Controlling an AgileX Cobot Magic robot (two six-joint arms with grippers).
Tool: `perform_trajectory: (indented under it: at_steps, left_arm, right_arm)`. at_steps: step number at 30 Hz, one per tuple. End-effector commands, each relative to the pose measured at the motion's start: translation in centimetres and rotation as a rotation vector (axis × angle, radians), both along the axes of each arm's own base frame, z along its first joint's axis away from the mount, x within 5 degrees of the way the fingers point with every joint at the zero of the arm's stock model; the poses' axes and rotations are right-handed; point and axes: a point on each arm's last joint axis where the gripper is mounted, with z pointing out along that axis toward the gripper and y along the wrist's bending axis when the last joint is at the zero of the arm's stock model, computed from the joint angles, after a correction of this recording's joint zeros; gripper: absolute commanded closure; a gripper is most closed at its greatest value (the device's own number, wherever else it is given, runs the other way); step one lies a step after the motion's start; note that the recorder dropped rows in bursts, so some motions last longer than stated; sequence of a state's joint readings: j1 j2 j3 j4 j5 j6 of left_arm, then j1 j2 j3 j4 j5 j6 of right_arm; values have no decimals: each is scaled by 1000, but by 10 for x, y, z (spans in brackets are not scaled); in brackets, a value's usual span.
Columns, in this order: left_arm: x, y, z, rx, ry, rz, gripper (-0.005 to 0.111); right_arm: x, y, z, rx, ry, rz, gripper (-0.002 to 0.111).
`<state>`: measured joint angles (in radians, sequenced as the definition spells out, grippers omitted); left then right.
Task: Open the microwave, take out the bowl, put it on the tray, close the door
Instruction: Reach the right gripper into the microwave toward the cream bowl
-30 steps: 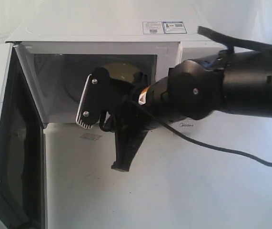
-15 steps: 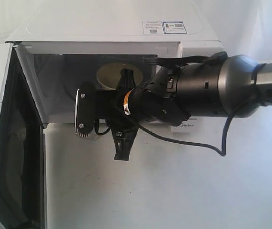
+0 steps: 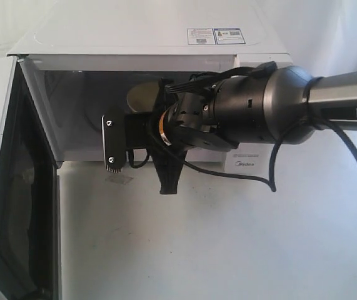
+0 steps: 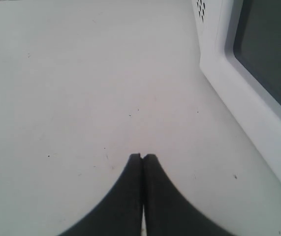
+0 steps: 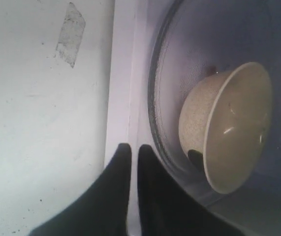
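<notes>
Fingers of your right gripper (image 5: pixel 132 147): black tapered wedges, closed to a thin slit, gripping nothing. Left gripper (image 4: pixel 142 156): pressed together, empty, well above the surface (image 4: pixel 81 73) by what looks like the microwave's (image 3: pixel 134 37) open door (image 4: pixel 243 93).

Change over the last second: the right arm moved in toward the microwave's opening, and the wrist rolled. Tips are now at the cavity's front lip, with the bowl (image 5: pixel 229 128) close by inside. The exterior camera now shows only a sliver of the bowl behind the wrist.

My reading: the door stands wide open off the microwave's left side, so step one is done and you are on the reach for the bowl. The fingers must spread before they can take the rim. Tray not in view.

Textures and shapes:
- Bowl sits in the microwave on a round clear glass turntable (image 5: pixel 152 98). Cream, speckled matt outside, glossy inside, wide flared rim, narrow dark foot
- Microwave: white, boxy, smooth panels, stickers on top
- Surface: matt white, faint specks, with a worn tape patch (image 5: pixel 70 34) in front of the microwave
- Loose black cable (image 3: pixel 272 181) droops from the right arm
</notes>
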<state>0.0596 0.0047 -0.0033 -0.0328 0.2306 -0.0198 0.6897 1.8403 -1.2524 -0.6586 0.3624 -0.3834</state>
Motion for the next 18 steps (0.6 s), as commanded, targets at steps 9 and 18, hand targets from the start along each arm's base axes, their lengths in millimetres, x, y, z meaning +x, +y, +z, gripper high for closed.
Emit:
perform_trajectory:
  at_steps: [9,18]
  left_arm:
    - [0,0,-1,-5,0,-4,107]
    - [0,0,-1,-5,0,-4,107]
  right_arm:
    - [10,10,-14,14,15,-8,74]
    - [19,13,-9,38,24,-82,63]
